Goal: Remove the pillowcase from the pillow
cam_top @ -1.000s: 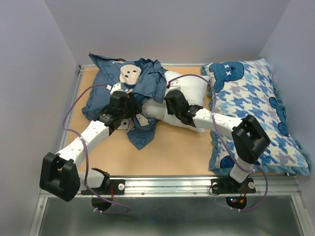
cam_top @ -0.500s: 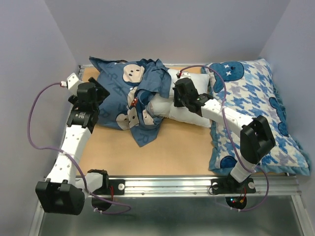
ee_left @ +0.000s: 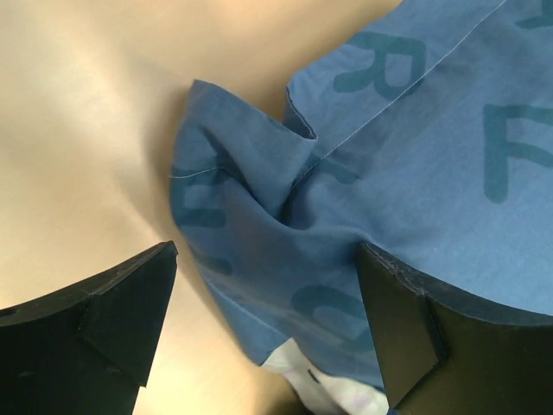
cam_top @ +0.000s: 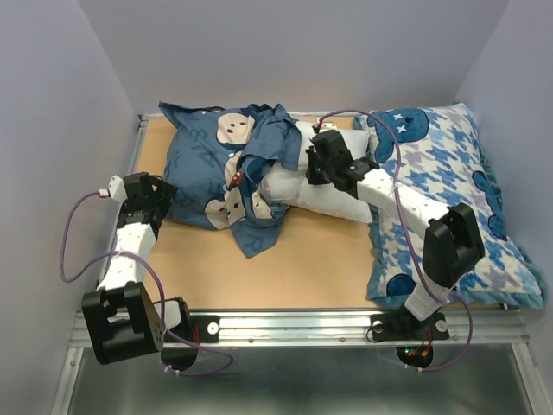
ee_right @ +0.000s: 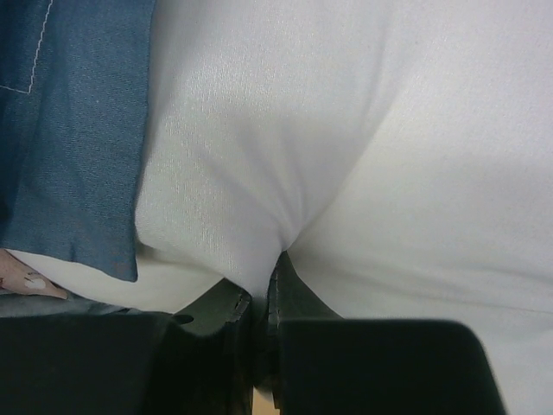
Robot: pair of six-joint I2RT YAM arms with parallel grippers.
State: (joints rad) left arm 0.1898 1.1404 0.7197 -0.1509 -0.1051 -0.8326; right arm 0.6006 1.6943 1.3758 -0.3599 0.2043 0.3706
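The dark blue pillowcase (cam_top: pixel 203 169) lies bunched over the left part of the white pillow (cam_top: pixel 324 197) at the back of the table. My left gripper (cam_top: pixel 166 197) stands open at the case's left edge. In the left wrist view, a folded corner of the pillowcase (ee_left: pixel 346 173) lies between the wide-apart fingers (ee_left: pixel 104 320) of that gripper (ee_left: pixel 268 333), ungripped. My right gripper (cam_top: pixel 313 169) is shut on a pinch of the pillow's white cloth. In the right wrist view this gripper (ee_right: pixel 263 290) bites the pillow (ee_right: pixel 346 147), with the pillowcase's hem (ee_right: pixel 69 130) at the left.
A blue-and-white houndstooth pillow (cam_top: pixel 449 199) fills the table's right side, right next to the white pillow. Bare wooden tabletop (cam_top: pixel 302 259) lies in front of both. Grey walls close in the left, back and right. A metal rail (cam_top: pixel 346 324) runs along the near edge.
My left gripper opened, let go of the pillowcase and drew back to the left and nearer. The case stayed about where it was. My right gripper shifted slightly back and right, still holding the pillow.
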